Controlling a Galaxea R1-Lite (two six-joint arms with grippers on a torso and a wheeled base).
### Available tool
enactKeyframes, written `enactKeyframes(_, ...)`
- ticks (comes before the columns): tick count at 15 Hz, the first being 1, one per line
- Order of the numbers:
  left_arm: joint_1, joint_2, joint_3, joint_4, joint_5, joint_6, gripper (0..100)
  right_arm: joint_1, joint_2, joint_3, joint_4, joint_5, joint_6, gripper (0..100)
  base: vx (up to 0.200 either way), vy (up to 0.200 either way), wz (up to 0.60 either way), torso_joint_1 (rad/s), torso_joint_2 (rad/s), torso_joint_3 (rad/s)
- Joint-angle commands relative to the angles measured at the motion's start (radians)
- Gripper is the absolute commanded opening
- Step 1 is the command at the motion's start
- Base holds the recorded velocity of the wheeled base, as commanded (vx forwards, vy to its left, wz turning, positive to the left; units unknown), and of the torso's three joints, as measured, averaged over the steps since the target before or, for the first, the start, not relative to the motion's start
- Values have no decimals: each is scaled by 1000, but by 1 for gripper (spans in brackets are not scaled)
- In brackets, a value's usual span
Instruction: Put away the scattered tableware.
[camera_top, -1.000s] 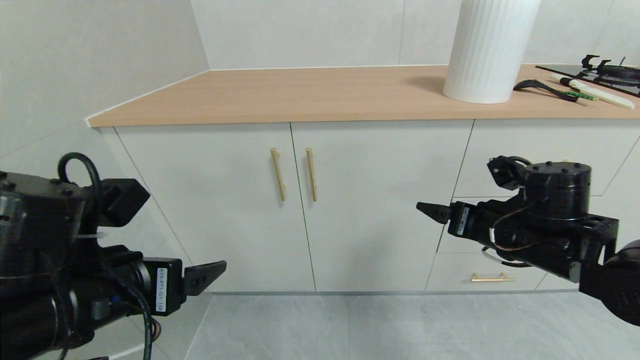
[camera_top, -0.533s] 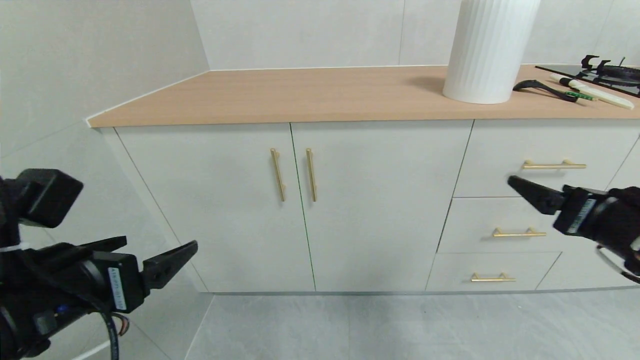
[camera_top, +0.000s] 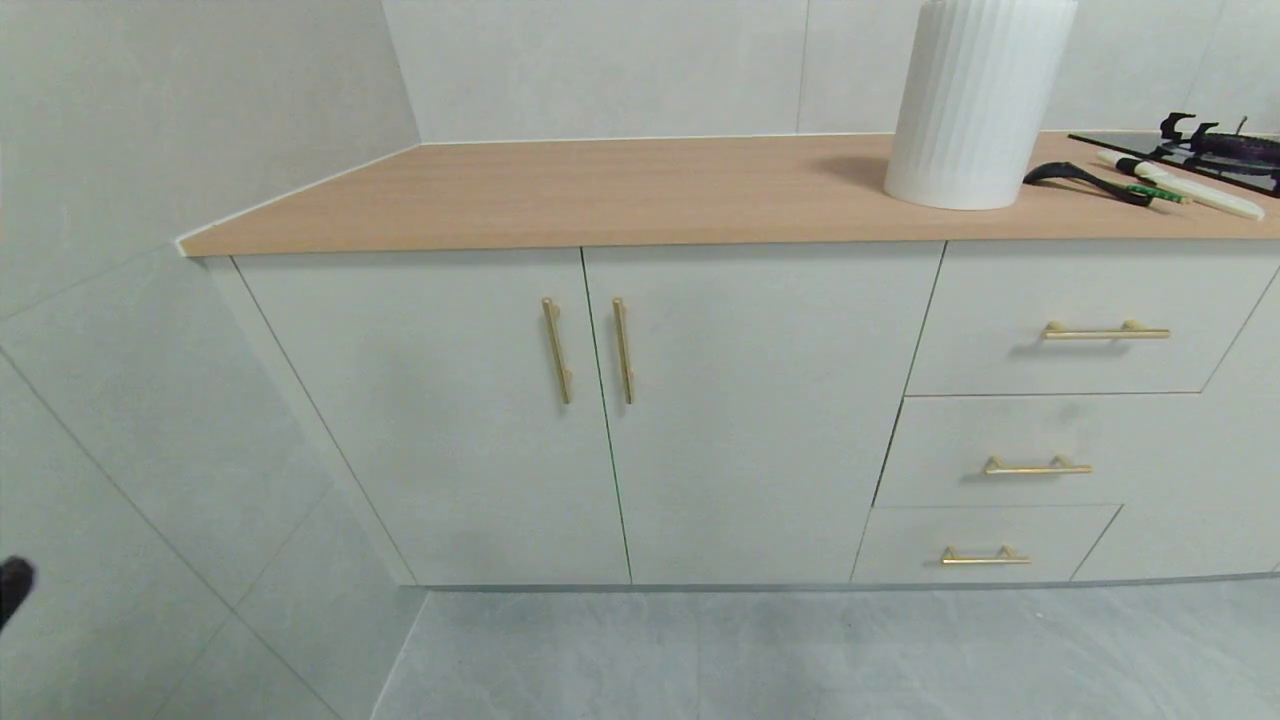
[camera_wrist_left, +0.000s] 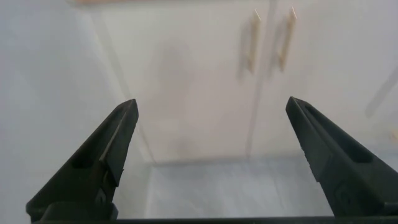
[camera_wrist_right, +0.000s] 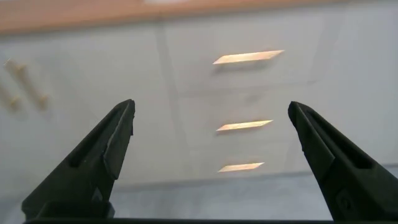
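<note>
Change: both arms, a second ago held out before the cabinet fronts, have drawn back toward the robot; the tableware lies as it did.

Item 1: white ribbed canister, upright on the wooden bench.

Item 2: black ladle, flat on the bench just right of the canister; past it a pale-handled utensil (kind cannot be told), near the hob.

Item 3: left claw, jaws wide, empty; its wrist view faces the twin door handles, below and left of the canister.

Item 4: right claw, jaws wide, empty; its wrist view faces three drawer handles, stacked below the canister.
</note>
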Motion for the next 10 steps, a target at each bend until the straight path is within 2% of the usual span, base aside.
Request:
enactKeyframes(1,114,-312,12,69,-11,28,100,-122,-351,-4,137,-1,-137,100,0,0,0,0,0,0)
enactKeyframes(3,168,-388,13,118,-39,31,100,-169,-391,1,157,-32,-160,100,0,0,0,0,0,0)
enactKeyframes(4,188,-390,13,111,-34,26,100,-226,-426,1,164,-32,-161,100,0,0,0,0,0,0)
enactKeyframes(7,237,-390,75,12,-16,13,100,-254,-488,64,193,-49,-155,100,0,0,0,0,0,0)
enactKeyframes(8,275,-399,107,-17,-14,17,100,-254,-488,82,179,-45,-143,100,0,0,0,0,0,0)
enactKeyframes(9,323,-466,153,0,-57,37,100,-254,-488,137,176,-33,-126,100,0,0,0,0,0,0)
enactKeyframes(10,330,-486,182,25,-97,43,100,-254,-488,177,176,-13,-126,100,0,0,0,0,0,0)
